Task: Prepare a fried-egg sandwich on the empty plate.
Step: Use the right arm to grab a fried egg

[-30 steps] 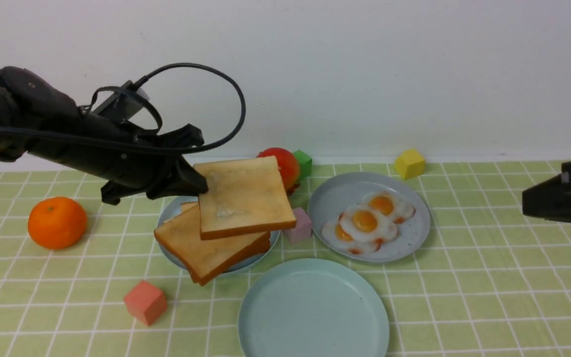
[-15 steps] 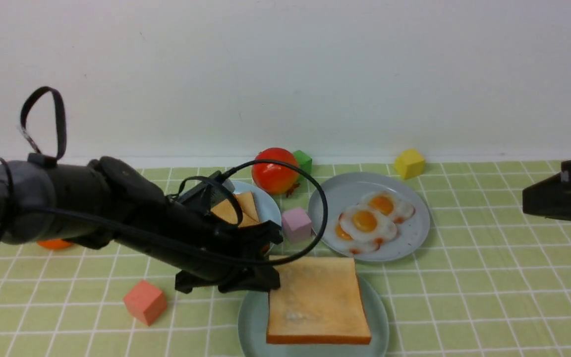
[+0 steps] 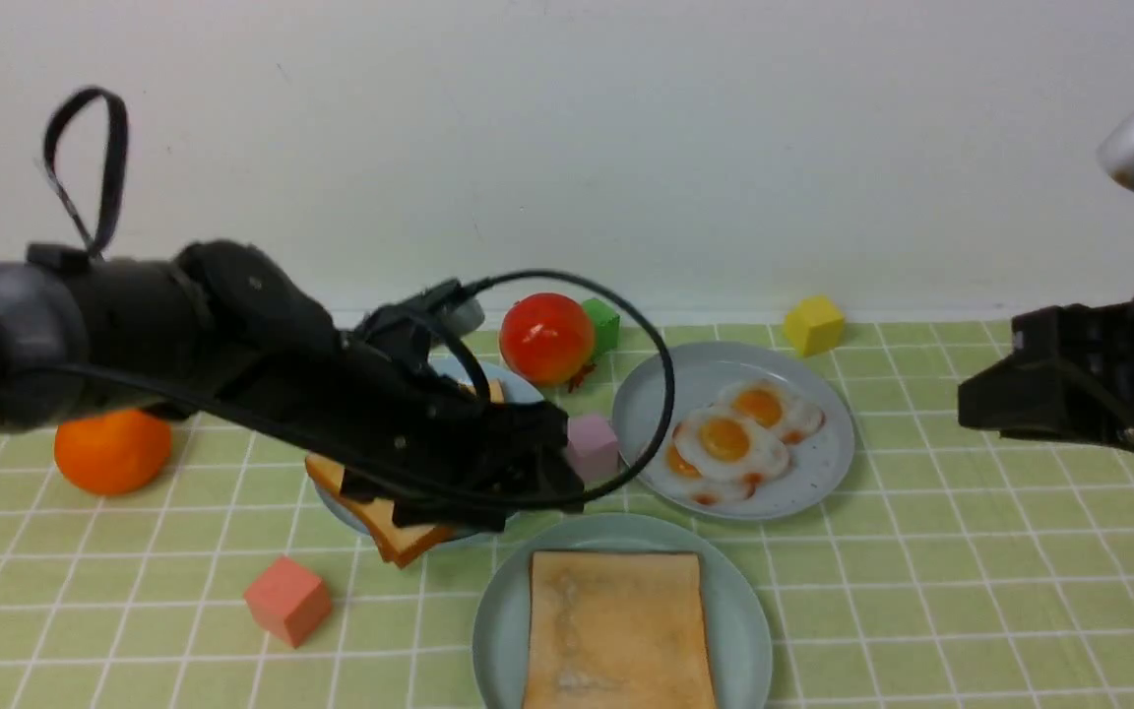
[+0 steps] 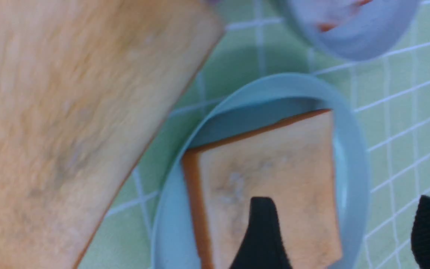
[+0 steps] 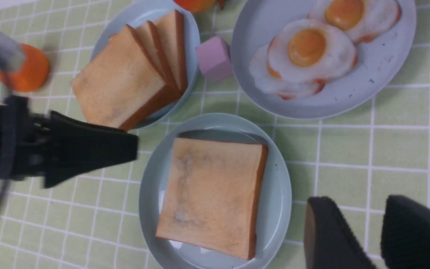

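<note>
Toast slice, laid flat on mint plate (fried eggs seen on grey plate behind); left gripper held spread, empty, nearby; right gripper parted, empty.

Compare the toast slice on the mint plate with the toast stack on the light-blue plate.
The toast slice lies alone; the toast stack has three fanned slices. The slice sits flat inside the mint plate; the stack leans and overhangs the light-blue plate. Both are square, golden-brown, with darker crusts.
</note>
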You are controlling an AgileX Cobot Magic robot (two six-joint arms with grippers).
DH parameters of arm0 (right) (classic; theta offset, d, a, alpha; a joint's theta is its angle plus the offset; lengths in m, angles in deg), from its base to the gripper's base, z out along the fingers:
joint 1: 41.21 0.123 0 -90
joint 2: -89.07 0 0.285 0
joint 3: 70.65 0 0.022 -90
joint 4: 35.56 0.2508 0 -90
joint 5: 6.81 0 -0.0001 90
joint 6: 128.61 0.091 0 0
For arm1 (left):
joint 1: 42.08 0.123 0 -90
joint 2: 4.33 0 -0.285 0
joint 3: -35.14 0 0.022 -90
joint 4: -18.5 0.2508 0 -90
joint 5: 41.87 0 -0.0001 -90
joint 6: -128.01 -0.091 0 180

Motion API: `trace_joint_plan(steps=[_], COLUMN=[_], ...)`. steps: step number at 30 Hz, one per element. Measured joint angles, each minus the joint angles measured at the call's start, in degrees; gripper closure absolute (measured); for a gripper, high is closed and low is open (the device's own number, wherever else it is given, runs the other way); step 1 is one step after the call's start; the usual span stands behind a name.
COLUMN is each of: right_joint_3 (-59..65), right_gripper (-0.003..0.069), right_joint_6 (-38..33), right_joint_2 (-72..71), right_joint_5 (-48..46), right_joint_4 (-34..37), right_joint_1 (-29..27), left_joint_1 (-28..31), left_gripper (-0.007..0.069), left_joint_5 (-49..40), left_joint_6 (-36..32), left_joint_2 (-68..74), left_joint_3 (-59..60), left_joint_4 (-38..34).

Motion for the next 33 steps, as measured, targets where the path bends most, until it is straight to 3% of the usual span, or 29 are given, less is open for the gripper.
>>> trace_joint_plan(steps=[4, 7, 12, 13, 14, 16, 23, 33], right_joint_3=[-3.3, -6.9, -15.8, -16.1, -19.6, -21.6, -30.1, -31.3], right_gripper=[0.0398, 0.0373, 0.0305, 0.0303, 0.0294, 0.0292, 0.0288, 0.0291], right_joint_6=[0.1, 1.0, 1.5, 1.5, 2.1, 2.5, 4.9, 5.3], right_joint_2=[7.2, 13.5, 27.0, 27.5, 31.8, 34.1, 43.5, 51.6], right_joint_5=[0.2, 0.4, 1.4, 1.4, 1.5, 1.4, 0.3, 1.8], right_joint_4=[0.1, 0.1, -0.9, -0.9, -1.5, -2.1, -3.5, -0.4], right_joint_1=[0.0, 0.0, 0.0, 0.0, 0.1, 0.2, 2.3, 2.9], left_joint_1=[0.0, -0.7, -6.3, -6.6, -8.8, -10.3, -11.6, -11.6], left_gripper=[0.0106, 0.0169, 0.0475, 0.0487, 0.0589, 0.0638, 0.0638, 0.0638], left_joint_5=[-5.7, -10.8, -15.1, -15.1, -15.2, -15.1, -14.4, -14.3], left_joint_6=[-0.5, -1.9, -2.5, -2.5, -1.7, -0.7, 2.7, 3.2], left_joint_2=[-3.5, -6.3, -11.0, -11.2, -12.0, -12.2, -12.2, -12.2], left_joint_3=[-5.7, -9.6, -10.0, -9.9, -8.9, -8.2, -7.6, -7.5], left_joint_4=[3.5, 6.1, 11.8, 12.0, 13.5, 14.4, 17.0, 17.5])
